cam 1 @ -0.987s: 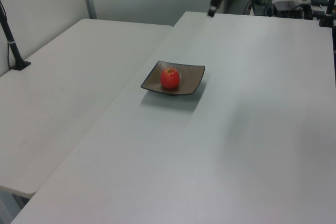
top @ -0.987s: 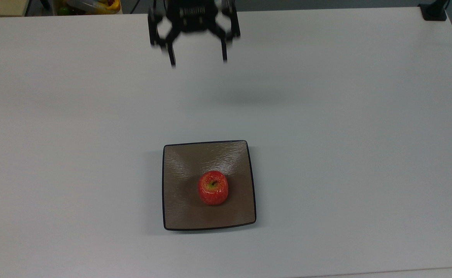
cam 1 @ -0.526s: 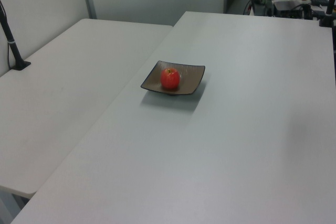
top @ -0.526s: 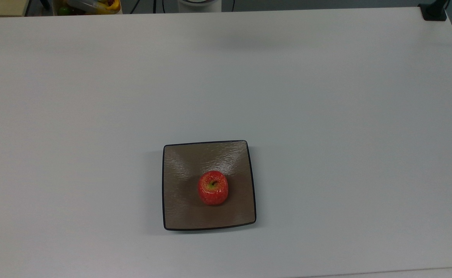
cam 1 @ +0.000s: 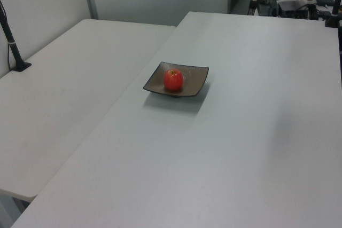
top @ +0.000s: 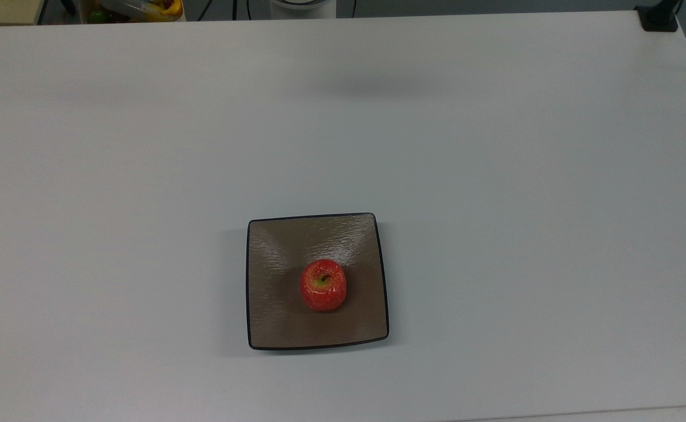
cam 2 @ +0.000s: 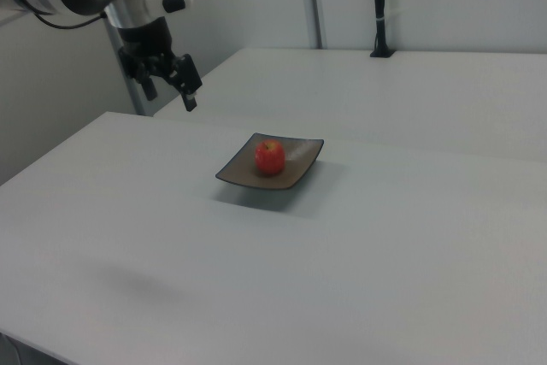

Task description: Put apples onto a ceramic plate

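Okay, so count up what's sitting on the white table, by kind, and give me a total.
Apple: 1, red, resting on the plate
Ceramic plate: 1, square, taupe-brown
Total: 2

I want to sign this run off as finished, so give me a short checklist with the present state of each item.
1. Apple on the ceramic plate: ok, near the middle.
2. Apple upright, stem up: ok.
3. Plate flat on the table, well in from the edges: ok.
4. Hand away from the plate: ok, raised at the right view's upper left.
5. Nothing in the hand: ok, nothing between its fingers.
6. Hand open: ok.
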Available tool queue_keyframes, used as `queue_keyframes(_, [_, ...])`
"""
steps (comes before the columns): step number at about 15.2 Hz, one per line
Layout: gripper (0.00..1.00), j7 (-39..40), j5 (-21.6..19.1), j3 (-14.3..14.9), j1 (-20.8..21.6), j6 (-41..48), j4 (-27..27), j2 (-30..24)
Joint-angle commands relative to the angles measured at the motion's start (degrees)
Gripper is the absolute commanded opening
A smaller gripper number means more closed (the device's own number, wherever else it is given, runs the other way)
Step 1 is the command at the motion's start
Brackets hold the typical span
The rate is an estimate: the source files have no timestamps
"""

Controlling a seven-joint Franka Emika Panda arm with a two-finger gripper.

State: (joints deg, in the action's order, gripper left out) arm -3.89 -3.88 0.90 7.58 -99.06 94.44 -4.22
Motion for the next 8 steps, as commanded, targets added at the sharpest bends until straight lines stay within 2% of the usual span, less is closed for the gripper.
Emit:
queue_keyframes(1, [1.0, -0.4, -0.2, 0.1, 0.5, -6.8, 0.5, 2.5])
queue_keyframes(8, [1.0, 0.9, 0.1, 0.1, 0.2, -7.3, 0.2, 3.7])
